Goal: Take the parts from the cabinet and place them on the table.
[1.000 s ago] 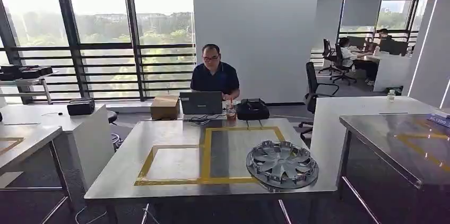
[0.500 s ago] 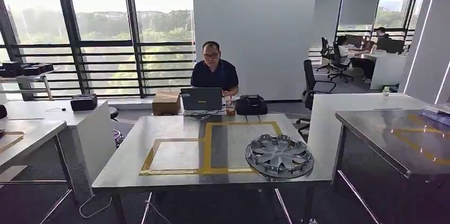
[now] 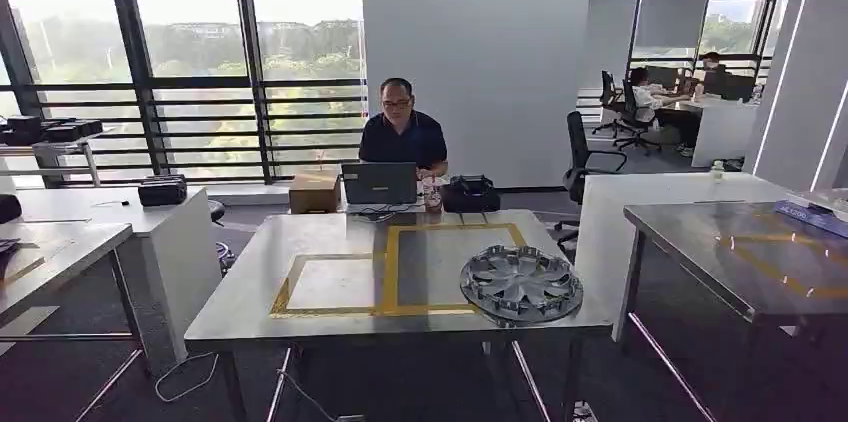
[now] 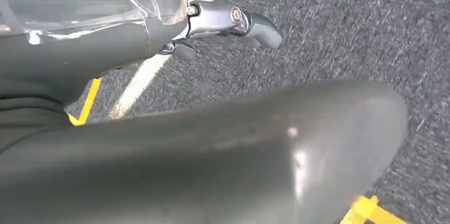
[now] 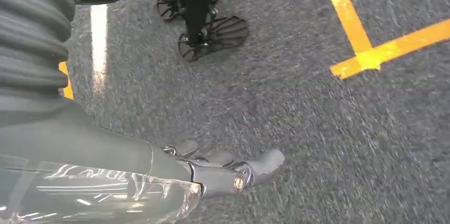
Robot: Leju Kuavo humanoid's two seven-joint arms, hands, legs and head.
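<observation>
Lying flat on the steel table (image 3: 250,292), near its front right corner, is the hubcap (image 3: 521,285), a silver wheel cover; it partly overlaps the yellow tape frame (image 3: 390,272); so this part looks already placed, and I judge the next one is to be fetched from the cabinet. Prob. light plastic, thin and a bit flexible, with smooth slippery spokes; best to hold at the rim or through a spoke opening, w/ both hands, not squeezing hard. Left hand (image 4: 233,22) hangs over grey carpet and holds nothing; fingers look loosely extended. Right hand (image 5: 228,171) also holds nothing, fingers apart and fairly straight. Behind the table a person (image 3: 403,137) sits at a laptop (image 3: 379,183).
</observation>
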